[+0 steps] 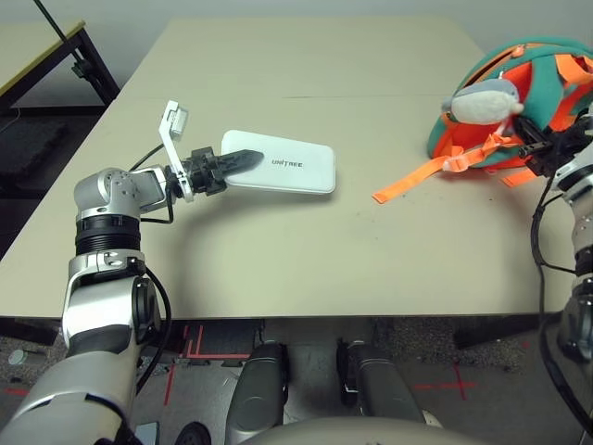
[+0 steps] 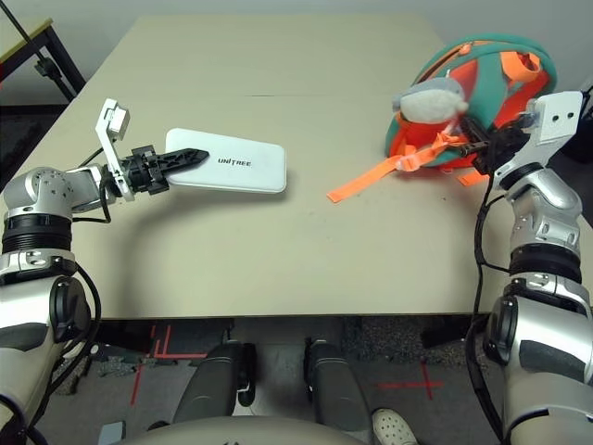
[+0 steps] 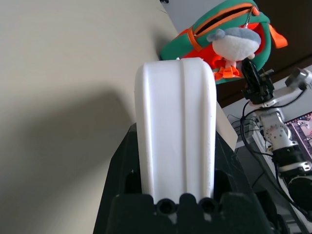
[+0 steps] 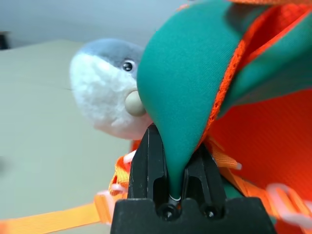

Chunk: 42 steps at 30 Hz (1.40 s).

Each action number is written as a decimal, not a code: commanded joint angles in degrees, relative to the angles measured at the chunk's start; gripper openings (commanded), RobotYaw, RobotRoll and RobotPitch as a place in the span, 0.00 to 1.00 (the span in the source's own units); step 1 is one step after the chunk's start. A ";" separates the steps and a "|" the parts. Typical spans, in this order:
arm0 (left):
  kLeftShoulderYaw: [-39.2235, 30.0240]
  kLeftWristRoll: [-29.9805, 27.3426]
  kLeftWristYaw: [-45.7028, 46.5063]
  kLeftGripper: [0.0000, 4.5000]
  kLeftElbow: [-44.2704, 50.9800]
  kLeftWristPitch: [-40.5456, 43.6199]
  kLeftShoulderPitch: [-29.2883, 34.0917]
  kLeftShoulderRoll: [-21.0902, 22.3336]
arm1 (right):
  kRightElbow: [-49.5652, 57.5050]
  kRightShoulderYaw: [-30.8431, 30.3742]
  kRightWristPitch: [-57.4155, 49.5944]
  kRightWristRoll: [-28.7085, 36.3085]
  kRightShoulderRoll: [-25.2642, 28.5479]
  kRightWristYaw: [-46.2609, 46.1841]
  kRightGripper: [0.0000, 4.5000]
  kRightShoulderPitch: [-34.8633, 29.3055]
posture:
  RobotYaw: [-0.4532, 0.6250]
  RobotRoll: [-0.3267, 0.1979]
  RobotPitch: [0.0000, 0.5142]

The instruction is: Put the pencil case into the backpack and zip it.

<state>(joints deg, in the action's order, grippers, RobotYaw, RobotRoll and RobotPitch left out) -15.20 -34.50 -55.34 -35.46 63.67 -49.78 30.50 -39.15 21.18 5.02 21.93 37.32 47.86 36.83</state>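
White pencil case clamped at its nine o'clock end in left pincer, just above surface. Teal backpack at two o'clock, fabric pinched in right pincer.

Beige table, one thing on it and one held above it.
My table has the white case held above it left of centre, lettered side up, one end in my grip, and the teal backpack at the far right edge, an orange strap trailing flat across the top toward the middle.
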 commanded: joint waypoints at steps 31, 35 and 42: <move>4.15 3.65 -14.61 0.30 -10.30 -11.56 -16.19 7.59 | 44.11 -0.55 -32.12 19.58 9.86 19.13 0.00 -22.00 | 0.50 0.62 0.18; 7.62 3.84 -22.61 0.30 -5.67 -13.61 -19.36 8.07 | 43.31 -0.72 -31.65 18.80 10.33 18.38 0.00 -22.83 | 0.50 0.62 0.17; 17.68 13.76 -26.35 0.30 -5.49 -30.02 -22.29 4.92 | 43.32 -1.49 -31.07 18.04 9.55 17.49 0.00 -22.67 | 0.49 0.62 0.14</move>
<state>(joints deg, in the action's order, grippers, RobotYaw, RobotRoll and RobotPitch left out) -0.09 -23.95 -80.34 -40.92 37.95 -71.63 36.06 3.85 19.67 -26.54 40.11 46.86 65.39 14.46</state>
